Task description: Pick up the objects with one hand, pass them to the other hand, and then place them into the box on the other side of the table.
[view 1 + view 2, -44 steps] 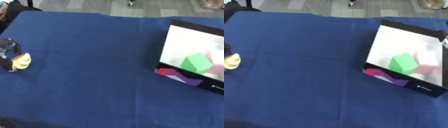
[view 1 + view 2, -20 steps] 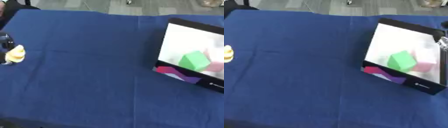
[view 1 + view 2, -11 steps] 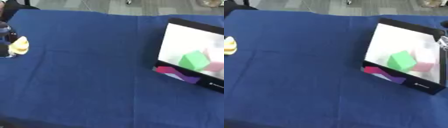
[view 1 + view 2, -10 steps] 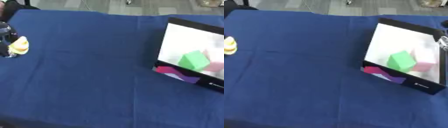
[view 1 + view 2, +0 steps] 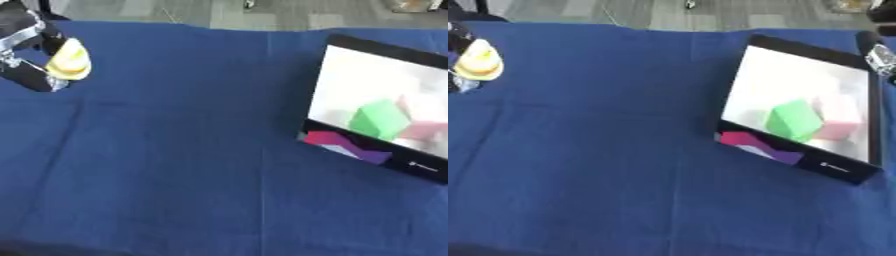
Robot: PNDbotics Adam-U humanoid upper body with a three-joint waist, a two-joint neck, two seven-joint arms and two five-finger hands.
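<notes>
1. The left hand (image 5: 26, 47) shows at the upper left of the table, black with silver parts, its fingers (image 5: 31, 80) curled round a small yellow object (image 5: 68, 60).
2. The yellow object is rounded and tapers toward the top; it sits between the fingers, with the upper fingers just above and behind it and a lower finger just beneath it to the left.
3. The object is held above the blue tablecloth (image 5: 192, 165); it does not touch the cloth.
4. The box (image 5: 802, 120), black-rimmed with a white inside, lies on the far right side of the table, well apart from the fingers and the yellow object.
5. Inside the box a green block (image 5: 791, 120) lies near the middle, and a pink block (image 5: 837, 120) lies just beside it on its right.
6. The box's near wall carries a magenta and purple pattern (image 5: 754, 144).
7. A dark and silver part (image 5: 881, 57) shows at the right edge, just beyond the box's far right corner, in the right eye view; it may be the right hand, and whether its fingers are open or closed cannot be told.
</notes>
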